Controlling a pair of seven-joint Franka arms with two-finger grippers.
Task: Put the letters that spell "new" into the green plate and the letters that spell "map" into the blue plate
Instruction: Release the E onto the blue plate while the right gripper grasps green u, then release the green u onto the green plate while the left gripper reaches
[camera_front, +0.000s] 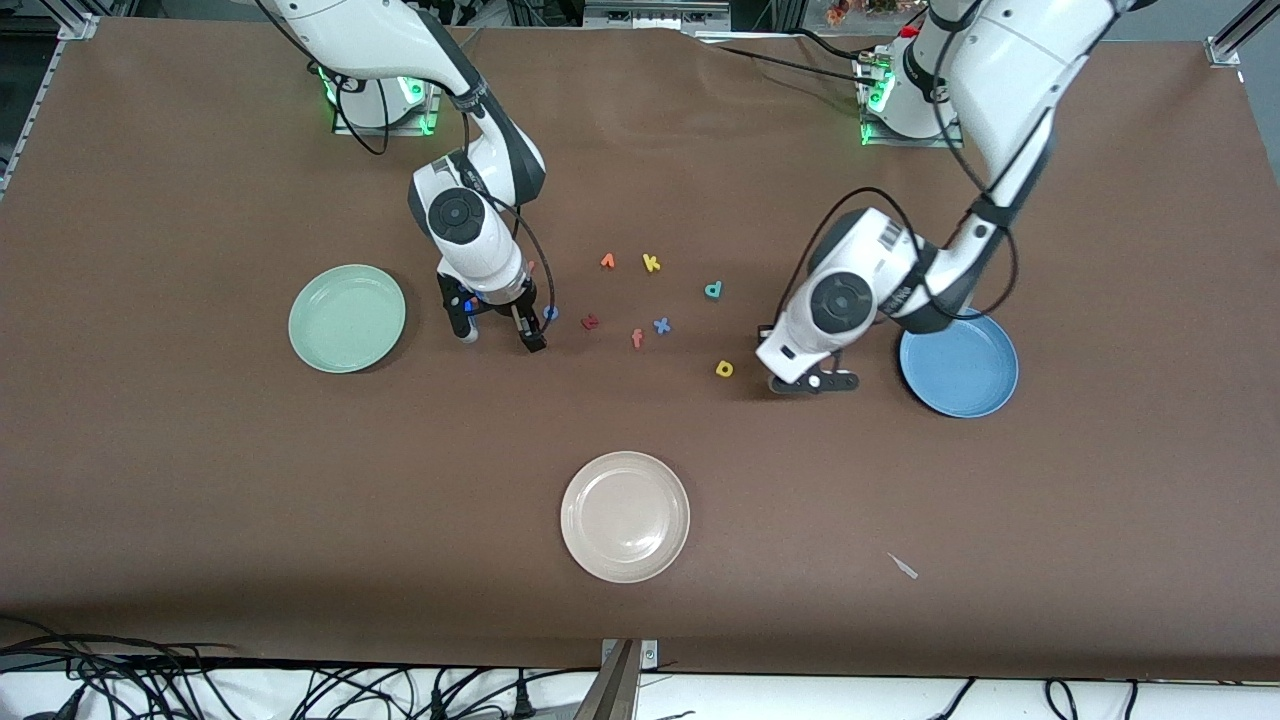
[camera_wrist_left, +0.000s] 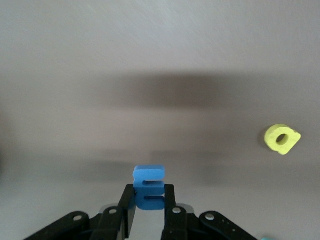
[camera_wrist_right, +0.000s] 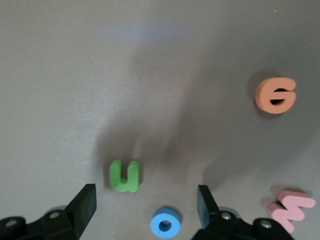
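My left gripper is low over the table between the yellow "a" and the blue plate. In the left wrist view this gripper is shut on the blue "m", with the yellow "a" off to one side. The teal "p" lies farther from the front camera than the "a". Beside the green plate, my right gripper stands open, low over the letters. Its wrist view shows this gripper over the green "n", with the orange "e" and salmon "w" nearby.
A blue "o" lies between the right gripper's fingers beside the "n". Mid-table lie a yellow "k", blue "x", dark red "t", orange "f" and another orange letter. A cream-white plate sits nearer the front camera.
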